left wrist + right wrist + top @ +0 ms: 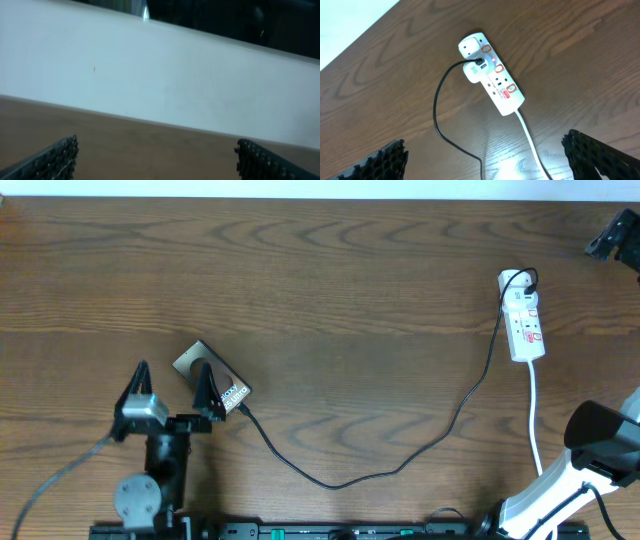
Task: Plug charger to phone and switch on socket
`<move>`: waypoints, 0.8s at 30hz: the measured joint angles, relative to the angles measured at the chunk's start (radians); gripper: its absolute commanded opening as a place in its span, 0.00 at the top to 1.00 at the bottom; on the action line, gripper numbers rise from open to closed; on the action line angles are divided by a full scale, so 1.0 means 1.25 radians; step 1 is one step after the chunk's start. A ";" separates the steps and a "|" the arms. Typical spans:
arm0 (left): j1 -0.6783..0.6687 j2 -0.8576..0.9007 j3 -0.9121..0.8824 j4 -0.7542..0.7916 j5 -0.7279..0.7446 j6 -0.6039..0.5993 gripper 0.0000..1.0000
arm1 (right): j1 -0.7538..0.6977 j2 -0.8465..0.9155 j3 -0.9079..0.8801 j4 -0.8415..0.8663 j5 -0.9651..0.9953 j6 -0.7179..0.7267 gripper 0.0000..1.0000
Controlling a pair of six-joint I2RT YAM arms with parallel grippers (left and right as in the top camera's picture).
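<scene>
Left gripper (172,376) is closest in the overhead view, low at the left. Its jaws are spread wide and hold nothing, and one finger stands over the phone (232,392). The phone lies flat on the desk (350,280), long axis from upper left to lower right, and its white writing is too small to read. The charger (330,483) loops from the phone's lower right end to the socket (525,320) at far right, which lies nearly lengthwise away from the arms.

Left wrist view: jaws released, with desk, a white wall and a dark area beyond them.

Right wrist view: the right gripper (485,142) has its jaws fully apart and empty above the socket. Red rings mark the switches, and the small red label is unreadable.
</scene>
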 measured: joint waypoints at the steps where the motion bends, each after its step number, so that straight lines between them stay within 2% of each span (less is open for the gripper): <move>1: 0.000 -0.022 -0.023 0.009 0.000 0.001 0.01 | 0.000 0.000 0.000 0.000 -0.001 0.000 0.01; 7: 0.000 -0.059 -0.048 -0.046 -0.003 0.029 0.01 | 0.000 0.000 0.000 0.000 0.000 0.000 0.01; 16: 0.000 -0.060 -0.048 -0.240 -0.004 0.067 0.01 | 0.000 0.000 0.000 0.000 0.000 0.000 0.01; 24: 0.000 -0.060 -0.043 -0.261 -0.023 0.079 0.01 | 0.000 0.000 0.000 0.000 0.000 0.000 0.01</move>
